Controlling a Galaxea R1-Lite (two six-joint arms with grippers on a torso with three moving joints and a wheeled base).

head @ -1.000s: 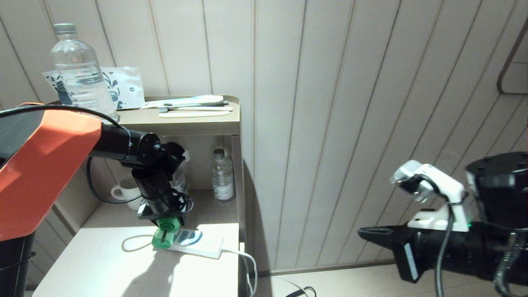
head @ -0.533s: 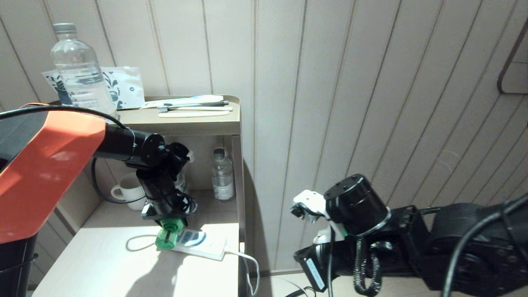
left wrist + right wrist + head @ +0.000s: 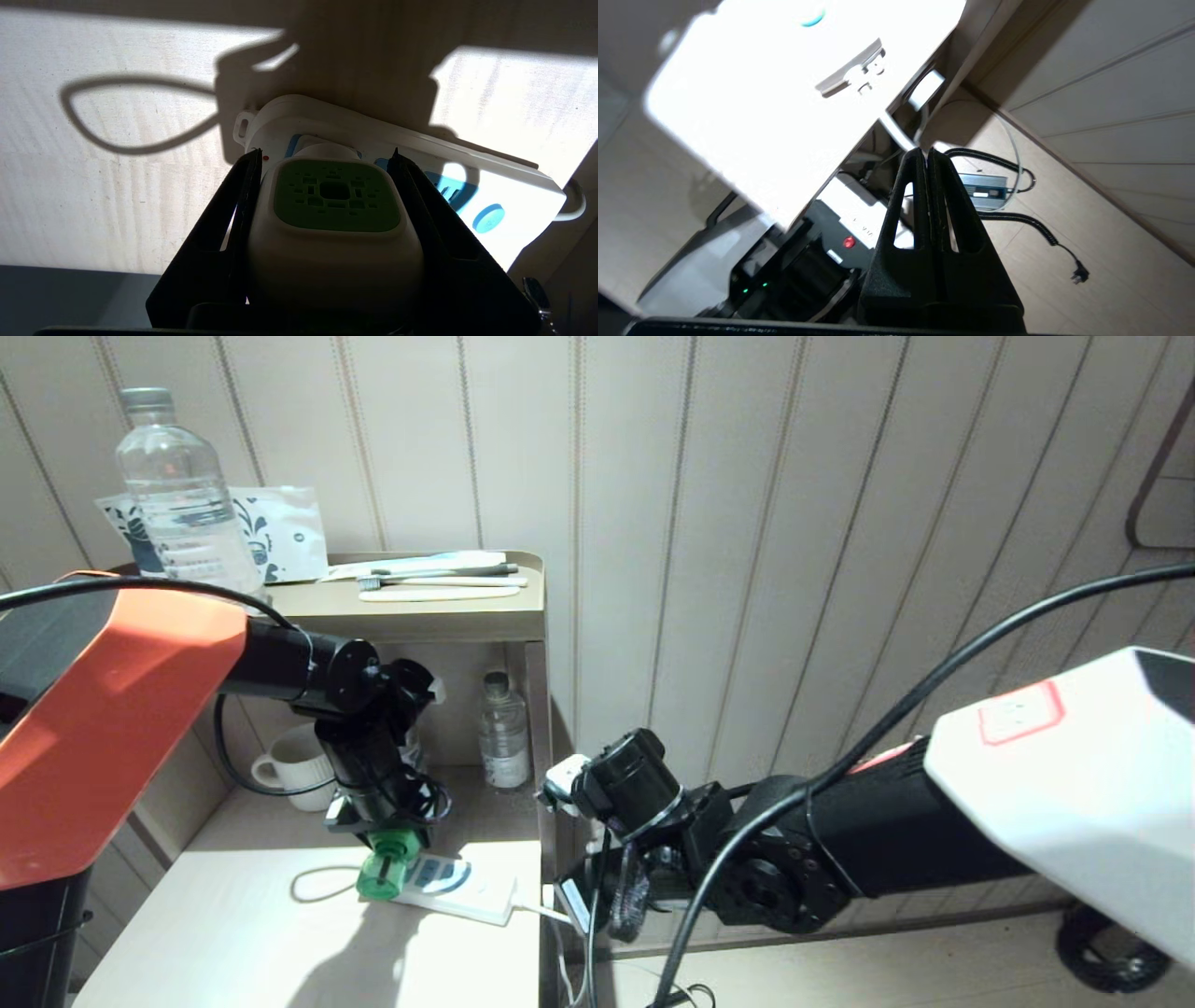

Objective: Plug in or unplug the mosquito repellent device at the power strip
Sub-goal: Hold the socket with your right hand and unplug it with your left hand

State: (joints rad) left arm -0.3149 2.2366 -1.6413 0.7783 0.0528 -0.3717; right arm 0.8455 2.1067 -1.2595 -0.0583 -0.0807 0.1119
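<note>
The mosquito repellent device (image 3: 383,868), a green bottle under a white cap with a green vented top (image 3: 334,205), is gripped at its sides by my left gripper (image 3: 324,156). Its plug end rests against the end socket of the white power strip (image 3: 462,889) (image 3: 467,186); the prongs are hidden. The strip lies on the pale table (image 3: 233,943), its white cord (image 3: 551,915) running off the right edge. My right arm (image 3: 747,868) reaches in low beside that edge. My right gripper (image 3: 928,151) is shut on nothing and hangs over the floor near the cord.
A large water bottle (image 3: 177,495), a printed packet and a toothbrush set (image 3: 439,581) sit on the upper shelf. A small bottle (image 3: 504,733) and a white mug (image 3: 289,770) stand behind the strip. On the floor lie a grey adapter (image 3: 983,186) and a coiled black cable (image 3: 1041,228).
My right arm has swung in from the far right and down to the table's right edge. The left gripper has kept its hold on the device at the strip, barely shifting.
</note>
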